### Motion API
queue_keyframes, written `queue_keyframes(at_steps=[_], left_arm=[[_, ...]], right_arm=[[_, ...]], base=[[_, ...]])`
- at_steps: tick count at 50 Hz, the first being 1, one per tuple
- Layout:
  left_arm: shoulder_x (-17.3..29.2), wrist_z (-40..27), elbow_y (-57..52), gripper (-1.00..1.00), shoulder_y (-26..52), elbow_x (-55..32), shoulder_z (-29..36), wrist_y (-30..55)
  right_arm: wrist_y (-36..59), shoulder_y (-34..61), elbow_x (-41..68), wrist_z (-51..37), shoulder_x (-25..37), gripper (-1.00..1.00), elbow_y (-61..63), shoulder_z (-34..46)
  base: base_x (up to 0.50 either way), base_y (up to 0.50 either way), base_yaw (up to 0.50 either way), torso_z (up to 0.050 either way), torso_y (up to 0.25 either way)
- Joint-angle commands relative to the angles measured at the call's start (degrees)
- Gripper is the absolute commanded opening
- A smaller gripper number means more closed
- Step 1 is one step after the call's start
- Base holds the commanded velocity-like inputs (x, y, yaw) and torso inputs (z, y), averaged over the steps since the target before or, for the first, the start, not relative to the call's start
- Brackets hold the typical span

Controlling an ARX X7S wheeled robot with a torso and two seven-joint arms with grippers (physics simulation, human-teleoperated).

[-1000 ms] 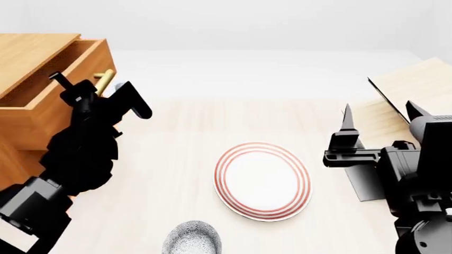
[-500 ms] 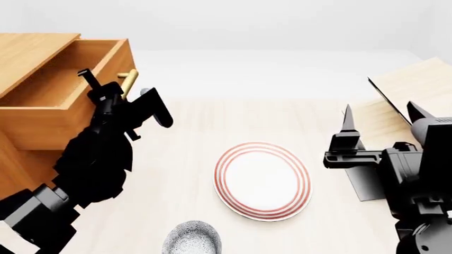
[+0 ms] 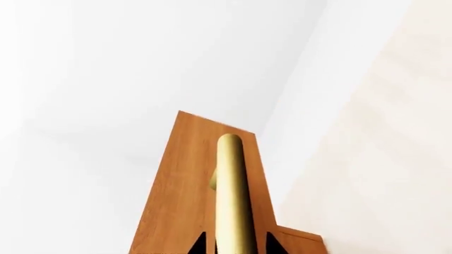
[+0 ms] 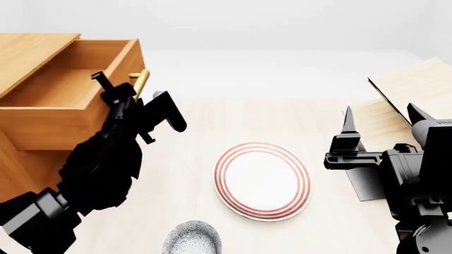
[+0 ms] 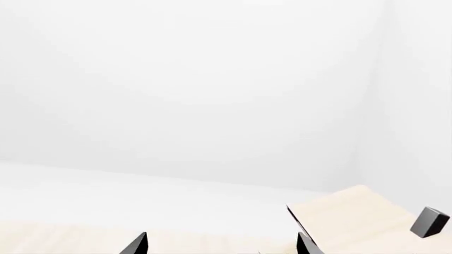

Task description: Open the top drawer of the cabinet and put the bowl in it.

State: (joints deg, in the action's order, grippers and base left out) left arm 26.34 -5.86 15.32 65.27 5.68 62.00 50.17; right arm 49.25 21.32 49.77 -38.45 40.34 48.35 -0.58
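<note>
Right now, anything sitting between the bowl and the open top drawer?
Yes: the left arm and its claw on the brass handle cross the line from the bowl to the top drawer.

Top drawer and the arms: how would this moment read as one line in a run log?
top drawer: open, empty | left gripper: around brass handle | bowl: on table, untouched | right gripper: open, idle

Orange-brown top drawer (image 4: pixel 67 92) with brass handle (image 3: pixel 233 196), red-ringed white plate (image 4: pixel 263 180), seemingly blue-grey speckled white bowl (image 4: pixel 192 239).
</note>
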Motion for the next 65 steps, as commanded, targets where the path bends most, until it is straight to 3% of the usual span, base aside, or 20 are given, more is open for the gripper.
queue_keyframes(at_steps=[1,11,12,24,36,42,48,58,65], left_arm=[[0.1,-2.0,-4.2,-1.00,-0.8,3.0,0.2,1.2],[0.2,-1.8,-4.3,-1.00,-0.6,3.2,0.4,1.0],[0.3,-1.7,-4.4,1.00,-0.6,3.2,0.4,1.0],[1.5,-1.4,-9.4,1.00,0.6,3.3,-1.0,2.6],[3.9,0.9,-24.9,1.00,3.0,2.9,-4.2,8.6],[2.1,2.7,-32.0,1.00,5.1,-1.2,-12.7,14.2],[-1.9,4.8,-32.4,1.00,9.1,-6.1,-23.9,19.6],[-10.8,5.0,-19.2,1.00,15.9,-11.9,-44.8,27.5],[-14.0,3.8,-8.5,1.00,19.3,-12.9,-52.6,29.0]], right_arm=[[-0.4,-0.4,0.0,0.0,0.1,1.00,-0.4,0.0],[-0.8,-0.7,0.0,0.0,0.2,1.00,-0.5,0.0],[-0.8,-0.6,0.0,0.0,0.2,1.00,-0.5,0.1],[-0.9,-0.4,0.2,-0.2,0.2,1.00,-0.6,0.3],[-1.0,-0.2,0.5,-0.2,0.3,1.00,-0.7,0.4],[-1.1,-0.1,0.6,-0.3,0.4,1.00,-0.5,0.4],[-1.4,-0.6,0.7,-0.3,0.6,1.00,-0.2,0.1],[-1.6,-1.0,1.0,-0.6,0.8,1.00,0.2,-0.3],[-1.5,-0.9,1.2,-0.8,0.9,1.00,0.3,-0.1]], base=[[0.00,0.00,0.00,0.000,0.011],[0.00,0.00,0.00,0.001,0.006],[0.00,0.00,0.00,0.000,0.010],[0.00,0.00,0.00,0.000,0.000],[0.00,0.00,0.00,0.000,0.000],[0.00,0.00,0.00,0.000,0.000],[0.00,0.00,0.00,0.000,0.000],[0.00,0.00,0.00,0.000,0.000],[0.00,0.00,0.00,0.000,0.000]])
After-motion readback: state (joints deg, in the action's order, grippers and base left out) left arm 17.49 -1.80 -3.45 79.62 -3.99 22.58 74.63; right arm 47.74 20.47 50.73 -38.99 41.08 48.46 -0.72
